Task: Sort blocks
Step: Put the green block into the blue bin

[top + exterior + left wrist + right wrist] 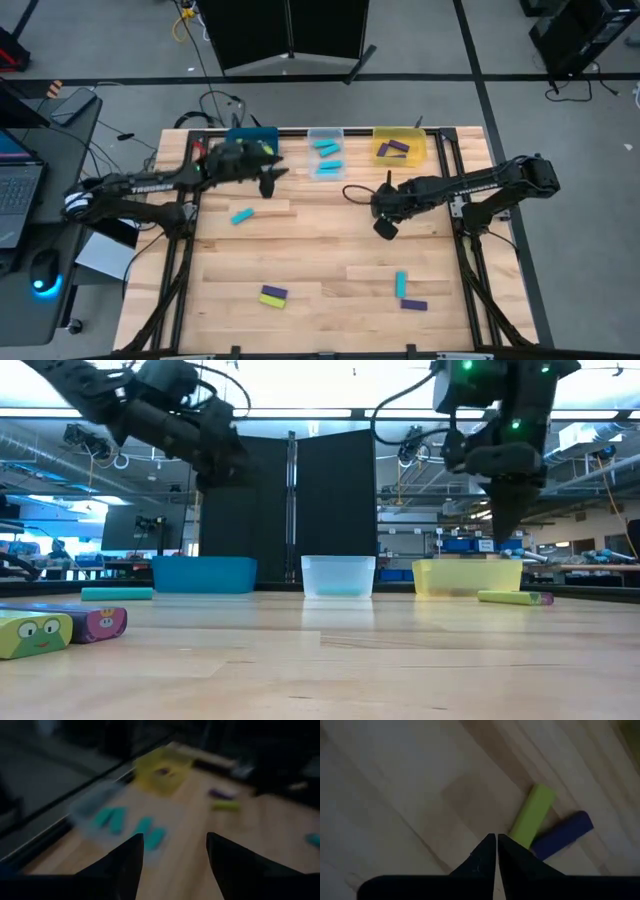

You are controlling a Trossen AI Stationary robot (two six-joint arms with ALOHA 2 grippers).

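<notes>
- Three bins are counted: blue bin (250, 133), clear bin (326, 133), yellow bin (400, 134).
- Four cyan blocks (328, 152) are seen in the clear bin, beside the left claw (174, 842).
- One lime block (532, 815) and one purple block (562, 835) are seen just ahead of the right claw (496, 837).
- Five loose blocks are counted well apart from both claws: two cyan (241, 215), two purple (414, 305), one lime (272, 291).

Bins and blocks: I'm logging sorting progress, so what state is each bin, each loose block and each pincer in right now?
Blue bin: left pincer beside it, contents unclear.
Clear bin: holds cyan blocks.
Yellow bin: holds purple blocks.
Loose cyan block: flat on the table, unsorted.
Green and purple pair: flat, unsorted.
Cyan and purple pair: flat, unsorted.
Left pincer: open, empty.
Right pincer: shut, empty, over the table.
</notes>
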